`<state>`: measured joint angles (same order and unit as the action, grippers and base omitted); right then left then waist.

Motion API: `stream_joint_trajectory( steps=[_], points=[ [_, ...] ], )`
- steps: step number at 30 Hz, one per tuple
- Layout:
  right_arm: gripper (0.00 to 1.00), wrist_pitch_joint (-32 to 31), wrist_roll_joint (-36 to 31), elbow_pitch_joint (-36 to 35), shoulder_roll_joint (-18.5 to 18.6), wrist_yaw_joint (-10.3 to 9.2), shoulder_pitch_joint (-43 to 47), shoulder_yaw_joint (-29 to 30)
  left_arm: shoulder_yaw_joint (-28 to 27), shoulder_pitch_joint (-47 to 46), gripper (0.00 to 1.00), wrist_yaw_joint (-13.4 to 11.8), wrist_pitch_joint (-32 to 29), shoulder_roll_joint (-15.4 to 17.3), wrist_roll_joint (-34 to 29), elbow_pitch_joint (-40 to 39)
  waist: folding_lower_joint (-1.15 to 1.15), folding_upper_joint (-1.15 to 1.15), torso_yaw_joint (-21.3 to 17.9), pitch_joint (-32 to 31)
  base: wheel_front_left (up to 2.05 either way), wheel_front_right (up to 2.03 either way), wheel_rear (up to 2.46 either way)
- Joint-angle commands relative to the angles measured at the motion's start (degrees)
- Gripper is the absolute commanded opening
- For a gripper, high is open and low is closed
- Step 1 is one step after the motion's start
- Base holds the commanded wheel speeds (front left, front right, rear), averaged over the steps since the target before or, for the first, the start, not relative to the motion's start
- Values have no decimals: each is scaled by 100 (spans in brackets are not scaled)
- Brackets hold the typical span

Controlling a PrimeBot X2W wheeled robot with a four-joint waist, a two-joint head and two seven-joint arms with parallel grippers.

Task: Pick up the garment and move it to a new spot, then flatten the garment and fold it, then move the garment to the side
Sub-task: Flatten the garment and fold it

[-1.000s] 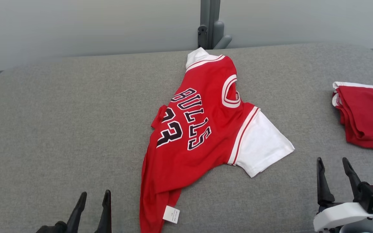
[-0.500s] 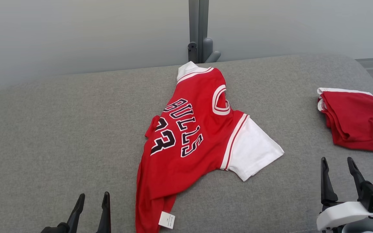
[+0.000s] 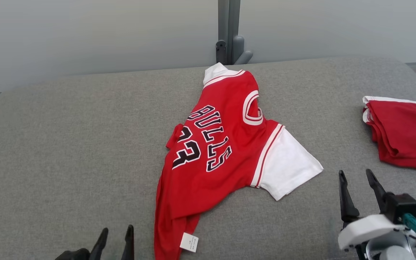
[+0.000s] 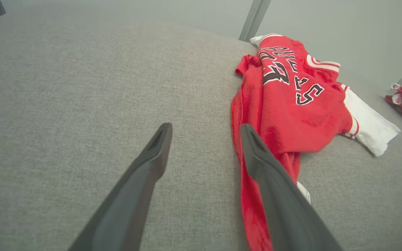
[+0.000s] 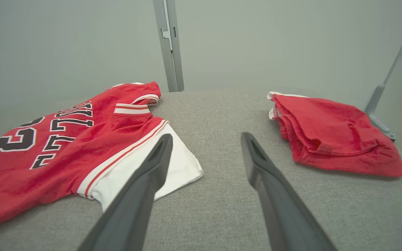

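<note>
Garment (image 3: 215, 159): red jersey with black lettering and white sleeves, lying crumpled and slantwise at the middle of the grey padded surface (image 3: 67, 144), held by nothing.
Left gripper (image 3: 117, 228): I read the fingers as spread apart with nothing between them, just left of the jersey's lower hem.
Right gripper (image 3: 355, 172): fingers spread wide, holding nothing, near the spread white sleeve.
Left wrist view adds: the hem runs right beside one finger; I cannot tell whether they touch.
Right wrist view adds: a slanted support (image 5: 379, 97) at the surface's far right, behind the folded pile (image 3: 404, 133).
Head view adds: both grippers at once, and a white label (image 3: 189, 242) at the hem.
Edges: one white sleeve end lies at the far edge by the upright post (image 3: 228, 29); the hem reaches toward the near edge; the pile sits close to the right edge.
Open room: a broad bare stretch left of the jersey; a narrower bare strip between sleeve and pile.
Count: two red garments, two grippers, one label, two white sleeve ends.
</note>
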<state>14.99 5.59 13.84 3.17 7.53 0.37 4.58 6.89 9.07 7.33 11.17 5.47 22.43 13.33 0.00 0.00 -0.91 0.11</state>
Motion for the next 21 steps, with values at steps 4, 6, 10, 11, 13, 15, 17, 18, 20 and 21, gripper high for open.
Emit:
stream_joint_trajectory(
  steps=[4,6,10,11,13,15,17,18,20,21],
  points=[
    [100,-830,-51,236,458,-9,-712,-349,255,2,100,15,-1118,-58,538,-226,0,0,32,324,0,0,0],
    [100,-1468,-16,397,724,-7,-998,-651,457,56,100,16,-1741,-77,824,-401,0,0,86,496,0,0,0],
    [100,-2162,136,519,1017,-9,-1452,-973,624,60,100,16,-2325,-28,1074,-681,0,0,185,744,0,0,0],
    [100,-2336,193,573,1089,-10,-1545,-1051,655,49,100,4,-2435,-12,1103,-735,0,0,223,820,0,0,0],
    [100,-2580,277,692,1244,-10,-1705,-1194,690,10,100,-37,-2587,-19,1152,-812,0,0,307,940,0,0,0],
    [100,-2723,343,799,1334,-9,-1856,-1309,720,-50,100,-83,-2693,-31,1177,-833,0,0,386,1058,0,0,0],
    [100,-2802,378,899,1433,-10,-1950,-1385,761,-113,100,-82,-2767,-29,1171,-815,0,0,458,1161,0,0,0],
    [100,-2817,407,946,1445,-9,-1981,-1394,785,-130,100,-77,-2804,-30,1195,-784,0,0,486,1203,0,0,0],
    [100,-2801,429,1025,1442,-9,-2024,-1412,853,-169,100,-67,-2842,-3,1142,-746,0,0,517,1275,0,0,0],
    [100,-2784,445,1075,1438,-10,-2044,-1409,895,-180,100,-60,-2870,-6,1148,-726,0,0,527,1303,0,0,0]
  ],
)
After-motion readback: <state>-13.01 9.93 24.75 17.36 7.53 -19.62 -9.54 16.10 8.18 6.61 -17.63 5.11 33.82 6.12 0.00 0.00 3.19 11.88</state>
